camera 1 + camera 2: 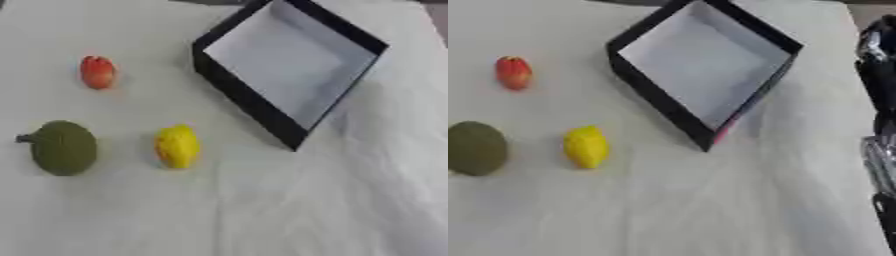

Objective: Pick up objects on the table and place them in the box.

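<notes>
The table (262, 215) is covered with a white cloth, and everything is laid on it.

A black box (254, 107) with a pale inside is seen at the far middle of the table. It is turned so that one corner points toward the robot. Nothing is seen inside it.

At the right edge of the right eye view, a black and silver part of the robot's right arm (878, 100) is seen. It cannot be told if the robot hand is on show there, so it cannot be told if its fingers are spread, pressed together or pinching anything. The left robot hand is not seen in either view.

The box is found to the left of that arm, near it but not touching it.

A round, dull green fruit (63, 147) with a small dark stem on its left side is laid farthest from the arm, by the left edge of the table.

A yellow fruit (178, 146), roundish in shape, is laid between the green fruit and the box's near corner. It is apart from both.

A small red fruit (97, 72) is laid farther back on the left, well apart from the box and from the other two fruits.

All three fruits are outside the box.
</notes>
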Available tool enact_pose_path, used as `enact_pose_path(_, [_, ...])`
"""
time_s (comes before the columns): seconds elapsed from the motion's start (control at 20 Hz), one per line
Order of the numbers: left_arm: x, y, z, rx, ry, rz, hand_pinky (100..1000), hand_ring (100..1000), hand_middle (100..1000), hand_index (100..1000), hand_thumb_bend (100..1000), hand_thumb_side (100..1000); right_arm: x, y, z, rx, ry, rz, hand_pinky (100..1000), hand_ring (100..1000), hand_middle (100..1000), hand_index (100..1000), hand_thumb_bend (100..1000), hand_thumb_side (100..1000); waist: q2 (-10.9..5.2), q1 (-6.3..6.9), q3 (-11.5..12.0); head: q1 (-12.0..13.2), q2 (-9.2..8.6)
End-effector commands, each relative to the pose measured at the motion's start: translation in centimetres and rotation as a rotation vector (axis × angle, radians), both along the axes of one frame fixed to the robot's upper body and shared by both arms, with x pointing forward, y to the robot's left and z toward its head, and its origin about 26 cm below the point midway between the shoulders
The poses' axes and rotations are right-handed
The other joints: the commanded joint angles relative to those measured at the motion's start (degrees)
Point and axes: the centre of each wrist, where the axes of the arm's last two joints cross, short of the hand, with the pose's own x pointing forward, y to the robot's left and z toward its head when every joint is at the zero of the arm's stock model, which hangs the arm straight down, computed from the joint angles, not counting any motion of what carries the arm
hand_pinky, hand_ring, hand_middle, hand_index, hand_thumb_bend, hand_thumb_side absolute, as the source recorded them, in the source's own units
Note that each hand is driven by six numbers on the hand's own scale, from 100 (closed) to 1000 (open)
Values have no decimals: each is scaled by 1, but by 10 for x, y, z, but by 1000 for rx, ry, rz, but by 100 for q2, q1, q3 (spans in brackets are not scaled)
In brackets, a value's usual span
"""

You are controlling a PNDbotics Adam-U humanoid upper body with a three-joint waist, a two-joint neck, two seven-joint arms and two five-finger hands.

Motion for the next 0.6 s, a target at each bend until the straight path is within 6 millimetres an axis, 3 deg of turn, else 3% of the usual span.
enact_pose_path(0.05, [-7, 1, 19, 63, -35, 4, 856, 826, 815, 859, 100, 783, -3, -4, 10, -40, -21, -10, 859, 787, 662, 778, 100, 449, -93, 87, 6, -17, -70])
enact_pose_path(0.6, [-11, 0, 33, 175, -43, 4, 853, 827, 816, 860, 100, 785, -4, -4, 8, -41, -14, -17, 859, 786, 662, 777, 100, 452, -74, 94, -15, -53, -87])
